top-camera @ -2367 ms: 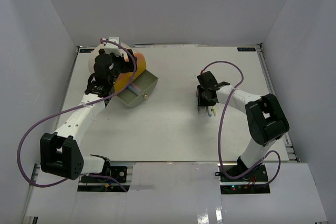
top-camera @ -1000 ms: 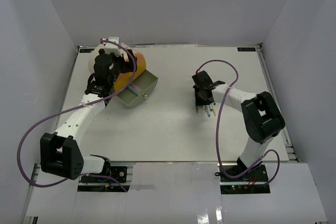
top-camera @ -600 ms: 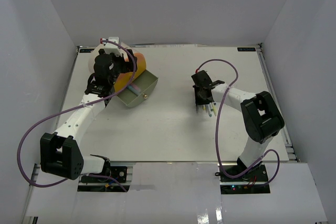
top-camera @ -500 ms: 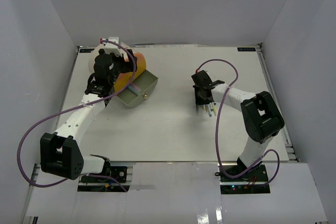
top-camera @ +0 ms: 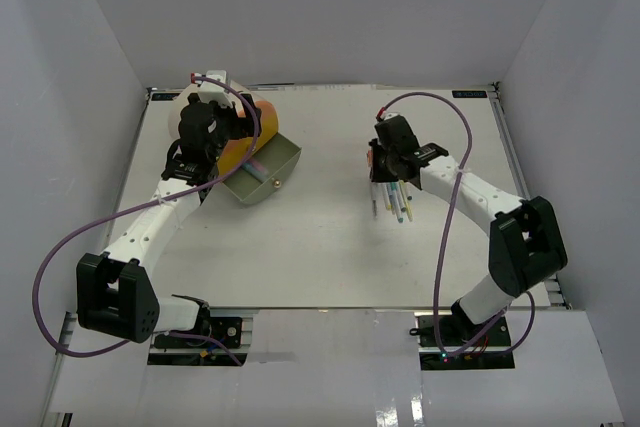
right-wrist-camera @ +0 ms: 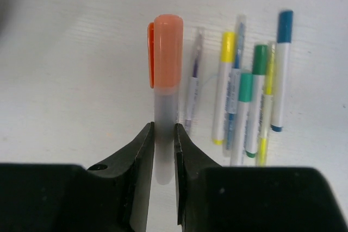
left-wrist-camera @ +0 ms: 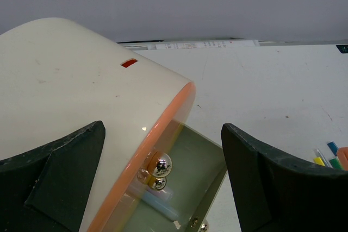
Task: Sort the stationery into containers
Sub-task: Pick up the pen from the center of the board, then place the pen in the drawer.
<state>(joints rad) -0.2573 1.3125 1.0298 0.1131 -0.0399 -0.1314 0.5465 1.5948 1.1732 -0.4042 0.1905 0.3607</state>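
My right gripper is shut on a marker with an orange cap and a frosted body, held off the table. Below it lie several loose pens, among them a purple one, a yellow one, a green one and a blue one. From above, the right gripper hangs just behind that pen pile. My left gripper is open, its jaws wide and empty above the cream organizer. The organizer's greenish drawer is pulled out, with a pale blue pen inside.
The organizer lies at the table's back left, its open drawer pointing toward the middle. Brass knobs sit on its orange-rimmed face. White walls close in the table on three sides.
The right gripper closed on the orange-capped marker and lifted it back, away from the pile, which now lies uncovered. The left arm has not moved.
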